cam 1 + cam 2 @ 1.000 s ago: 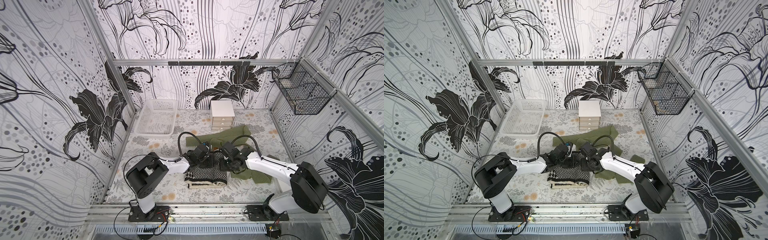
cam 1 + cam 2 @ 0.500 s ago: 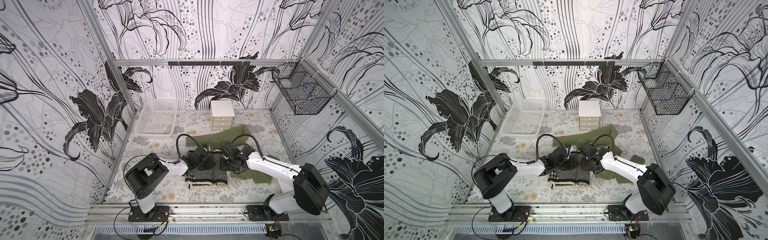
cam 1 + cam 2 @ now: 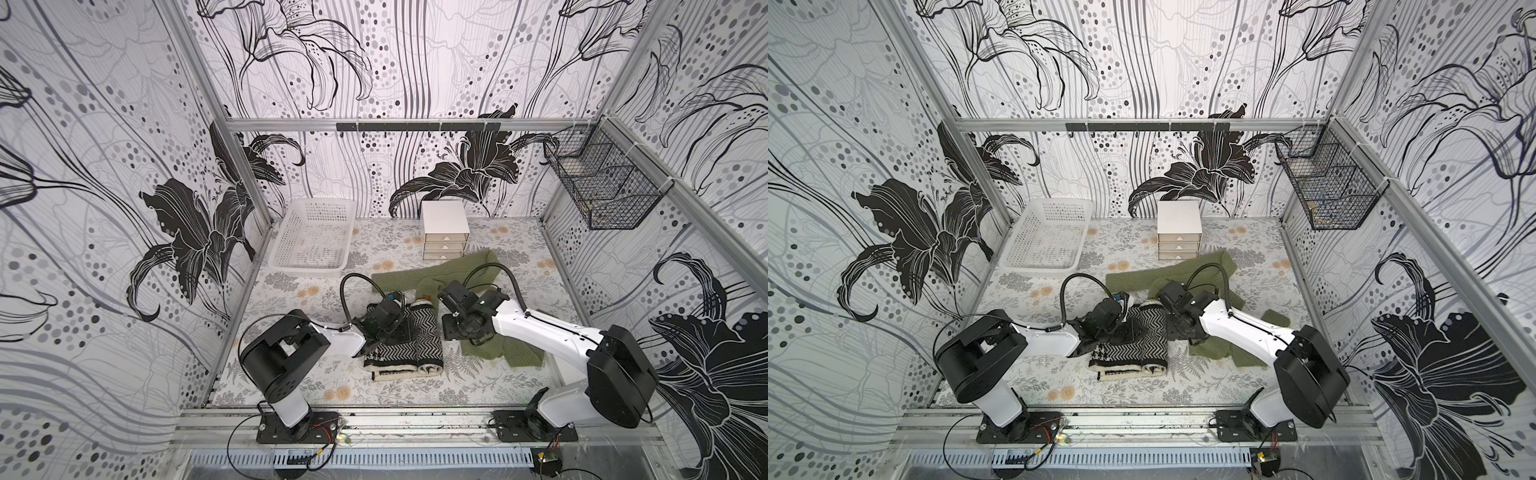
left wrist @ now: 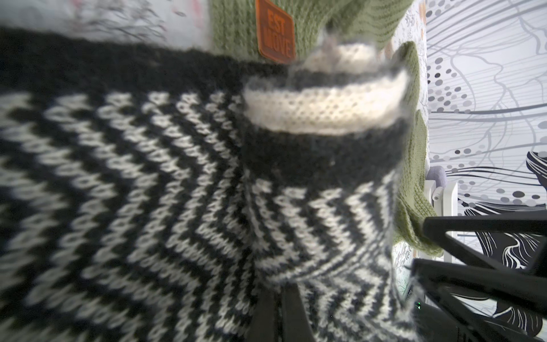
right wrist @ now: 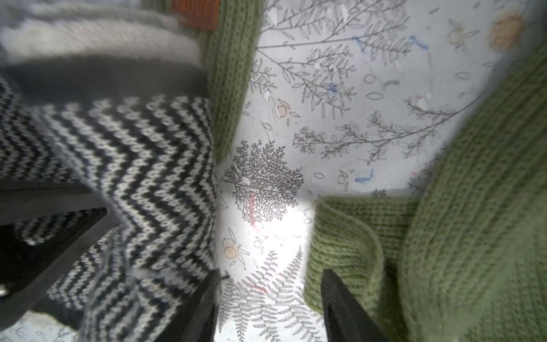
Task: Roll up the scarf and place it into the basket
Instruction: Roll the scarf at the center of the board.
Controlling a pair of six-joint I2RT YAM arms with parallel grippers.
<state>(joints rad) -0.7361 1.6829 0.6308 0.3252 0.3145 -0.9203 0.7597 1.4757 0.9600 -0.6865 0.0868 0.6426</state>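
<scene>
A green knit [image 3: 415, 277] lies bunched against the chevron scarf [image 3: 419, 332], which is half rolled. The left fingers [image 4: 266, 319] rest closed on it; the right fingers [image 5: 337, 314] are spread, empty.

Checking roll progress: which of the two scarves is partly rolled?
The black-and-white zigzag scarf: one edge is rolled up. The green scarf lies loose and unrolled.

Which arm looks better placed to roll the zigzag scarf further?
Left: the left claw sits shut against the rolled scarf; the right claw stands open over bare table beside it, gripping nothing.
</scene>
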